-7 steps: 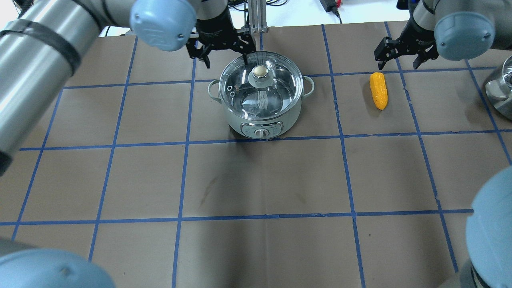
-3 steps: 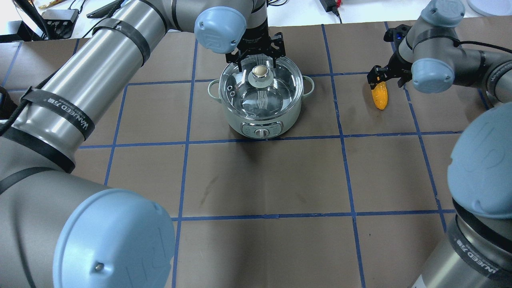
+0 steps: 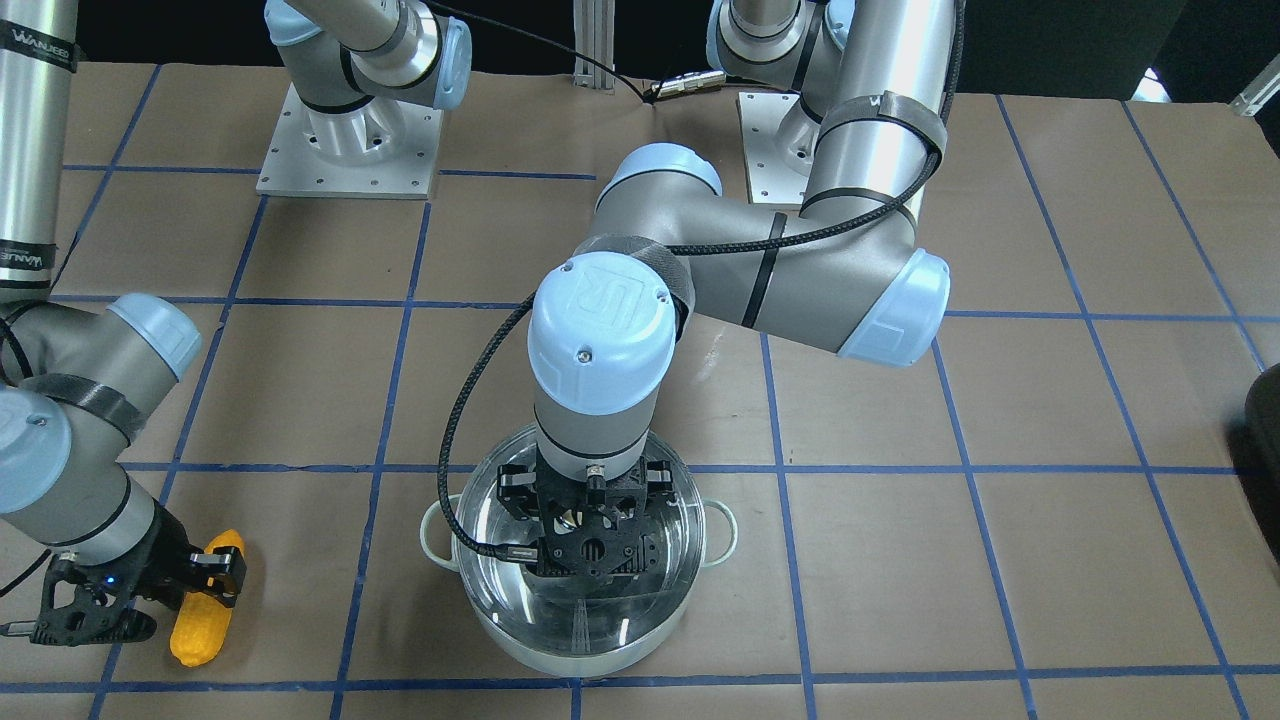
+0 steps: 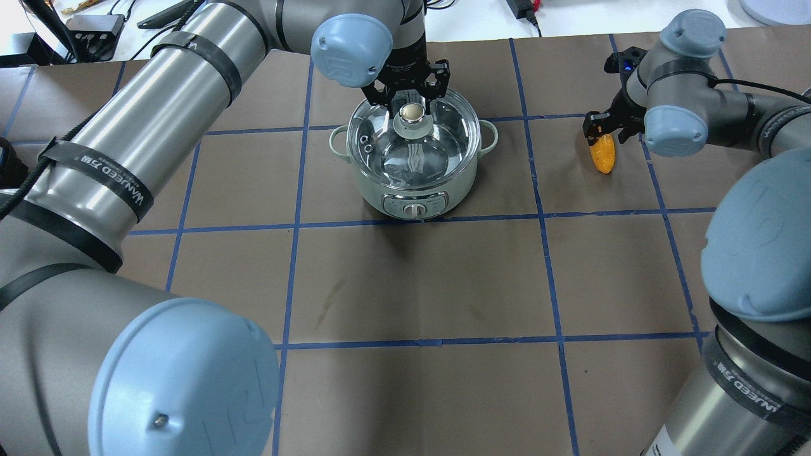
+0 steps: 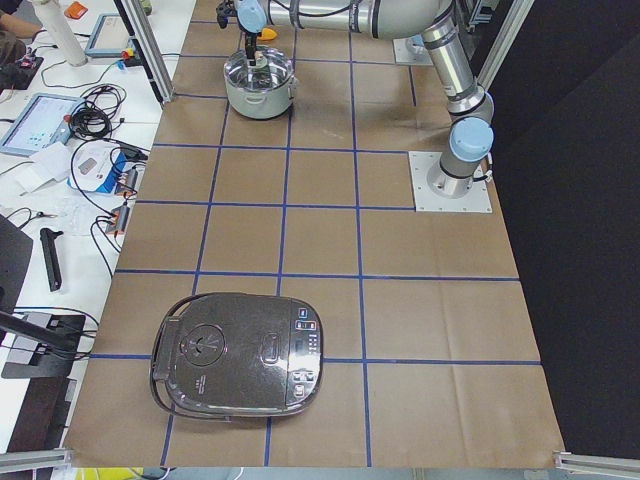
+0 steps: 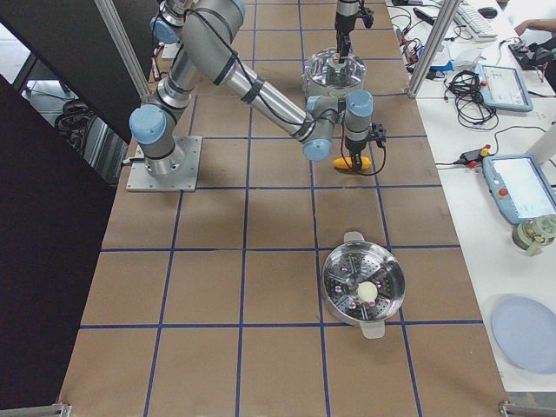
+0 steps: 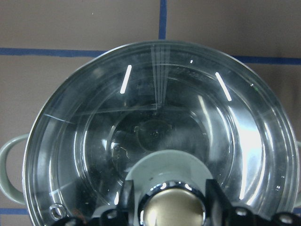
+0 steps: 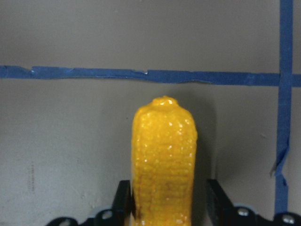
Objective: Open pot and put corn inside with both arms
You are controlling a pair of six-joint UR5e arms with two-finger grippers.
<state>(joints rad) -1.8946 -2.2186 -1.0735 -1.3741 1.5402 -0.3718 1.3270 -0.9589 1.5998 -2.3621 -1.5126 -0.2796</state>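
Note:
The pot (image 4: 380, 190) stands at the far middle of the table with its glass lid (image 4: 437, 142) on it. My left gripper (image 4: 410, 101) is open, low over the lid. In the left wrist view its fingers (image 7: 126, 197) stand on either side of the lid's round knob (image 7: 174, 209). The corn (image 4: 604, 158) lies on the table to the pot's right. My right gripper (image 4: 607, 126) is open and down over the corn's far end. In the right wrist view the corn (image 8: 163, 155) lies between its fingers (image 8: 216, 197).
A dark rice cooker (image 5: 240, 355) sits at the table's left end. A steel steamer pot (image 6: 363, 287) and a pale blue plate (image 6: 526, 334) lie at the right end. Blue tape lines grid the brown table.
Both arms have come down. The left gripper has moved over the lid and now straddles the knob. The right gripper has dropped onto the corn's far end.

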